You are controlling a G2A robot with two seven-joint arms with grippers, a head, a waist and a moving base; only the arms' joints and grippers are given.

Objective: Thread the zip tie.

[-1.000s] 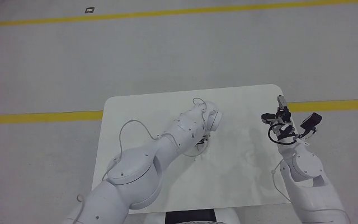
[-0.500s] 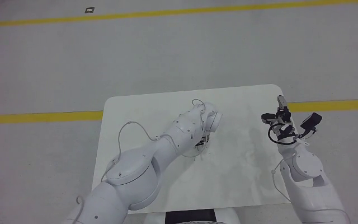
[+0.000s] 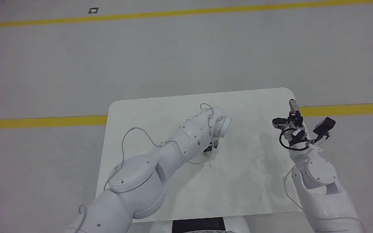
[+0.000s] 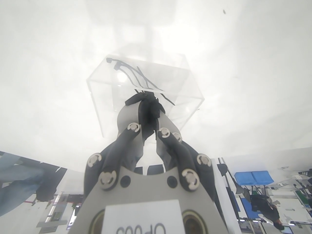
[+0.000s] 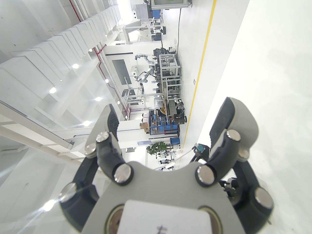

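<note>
left gripper (image 4: 149, 103) has its fingers pressed together, tips down at the clear box (image 4: 192, 91), right by the near end of the black zip ties (image 4: 136, 75) that lie loose in the box. whether a tie is pinched between the tips i cannot tell. the box stands on the white table (image 3: 256, 175). right gripper (image 5: 168, 111) is well apart from the box, off to its right, fingers spread wide with nothing between them.
</note>
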